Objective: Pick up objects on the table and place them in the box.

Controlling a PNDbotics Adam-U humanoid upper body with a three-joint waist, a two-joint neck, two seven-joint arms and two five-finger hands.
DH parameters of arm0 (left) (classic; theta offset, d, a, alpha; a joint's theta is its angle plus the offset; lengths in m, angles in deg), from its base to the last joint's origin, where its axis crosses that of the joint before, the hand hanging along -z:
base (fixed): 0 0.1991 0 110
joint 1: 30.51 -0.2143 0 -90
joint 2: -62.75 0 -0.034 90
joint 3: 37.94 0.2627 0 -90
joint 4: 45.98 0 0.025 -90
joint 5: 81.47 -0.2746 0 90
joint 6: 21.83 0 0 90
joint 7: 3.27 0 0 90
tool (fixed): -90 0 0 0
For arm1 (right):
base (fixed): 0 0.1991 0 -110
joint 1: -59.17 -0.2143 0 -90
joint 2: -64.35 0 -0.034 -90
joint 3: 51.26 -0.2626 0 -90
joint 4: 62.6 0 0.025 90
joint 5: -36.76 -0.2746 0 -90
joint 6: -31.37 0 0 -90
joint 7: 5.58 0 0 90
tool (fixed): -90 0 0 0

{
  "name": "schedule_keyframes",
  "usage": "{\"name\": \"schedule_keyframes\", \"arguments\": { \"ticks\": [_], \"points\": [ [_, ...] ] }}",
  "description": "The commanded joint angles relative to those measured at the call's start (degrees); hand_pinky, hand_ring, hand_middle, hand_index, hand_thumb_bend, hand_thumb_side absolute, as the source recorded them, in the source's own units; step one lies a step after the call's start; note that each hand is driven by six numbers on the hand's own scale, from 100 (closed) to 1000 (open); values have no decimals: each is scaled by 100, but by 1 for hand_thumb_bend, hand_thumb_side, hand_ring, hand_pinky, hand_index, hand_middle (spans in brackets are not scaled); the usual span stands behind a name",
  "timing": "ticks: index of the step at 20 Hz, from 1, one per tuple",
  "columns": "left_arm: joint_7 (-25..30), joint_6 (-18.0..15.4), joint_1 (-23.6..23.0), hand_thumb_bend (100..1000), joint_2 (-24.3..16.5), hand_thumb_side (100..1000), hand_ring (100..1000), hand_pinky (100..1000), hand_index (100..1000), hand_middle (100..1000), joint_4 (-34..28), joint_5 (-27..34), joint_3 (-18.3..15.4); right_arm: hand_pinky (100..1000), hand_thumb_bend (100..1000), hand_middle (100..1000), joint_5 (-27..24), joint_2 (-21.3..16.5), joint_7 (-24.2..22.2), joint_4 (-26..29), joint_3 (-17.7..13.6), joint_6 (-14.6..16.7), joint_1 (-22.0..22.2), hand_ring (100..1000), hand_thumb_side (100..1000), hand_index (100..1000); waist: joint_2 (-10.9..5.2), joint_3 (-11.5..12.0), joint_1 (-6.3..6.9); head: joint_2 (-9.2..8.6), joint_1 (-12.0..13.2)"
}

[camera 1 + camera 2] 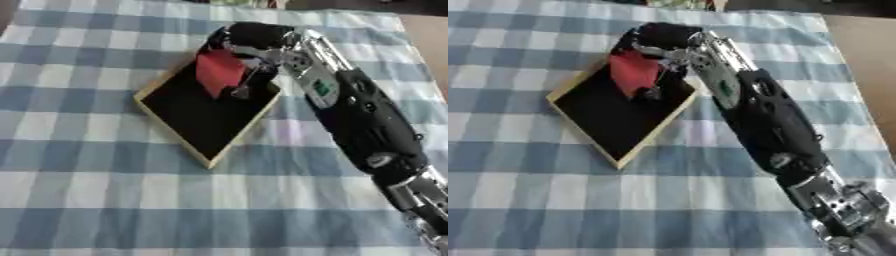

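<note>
Right eye view: wrist below right hand (658,47) with red object (633,72)

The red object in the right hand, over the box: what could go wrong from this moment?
1. The red object hangs near the far corner of the box, not over its middle. If released here, it might catch the rim and land on the checked cloth.
2. The right hand is close to the box's far edge, so pulling back could nudge the light-rimmed box askew.
</note>
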Motion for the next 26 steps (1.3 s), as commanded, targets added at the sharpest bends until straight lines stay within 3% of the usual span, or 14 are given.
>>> {"name": "schedule_keyframes", "arguments": {
  "ticks": [1, 6, 9, 13, 20, 26],
  "points": [
    [19, 20, 54, 120, -44, 814, 835, 825, 683, 764, -82, 8, -2, 763, 100, 638, 90, -49, -39, 18, 30, 72, -82, 656, 100, 780, -94, 15, 29, -60, 4],
    [41, 40, 54, 120, -29, 815, 835, 825, 682, 764, -82, 21, 6, 844, 100, 755, 264, -18, -140, -11, 94, 224, -61, 790, 100, 833, -88, 13, 22, -83, 0],
    [42, 39, 56, 121, -33, 815, 835, 825, 682, 764, -82, 25, 6, 895, 224, 822, 413, -24, -181, 41, 73, 272, -65, 872, 108, 879, -89, 15, 22, -83, -1],
    [46, 45, 45, 122, -25, 816, 835, 826, 682, 764, -82, 28, 5, 947, 381, 870, 637, -26, -206, 112, 13, 247, -49, 935, 197, 917, -92, 14, 16, -84, -2],
    [56, 49, 38, 121, -31, 814, 835, 827, 683, 764, -82, 33, 9, 961, 395, 881, 647, -50, -45, 317, -27, 176, -35, 943, 261, 935, -123, -2, 27, -76, 7],
    [67, 56, 13, 120, -43, 813, 835, 827, 683, 764, -82, 50, 11, 938, 333, 869, 319, -144, -68, 636, -142, 81, -54, 928, 257, 940, -176, -36, 55, -81, 12]
  ]
}}
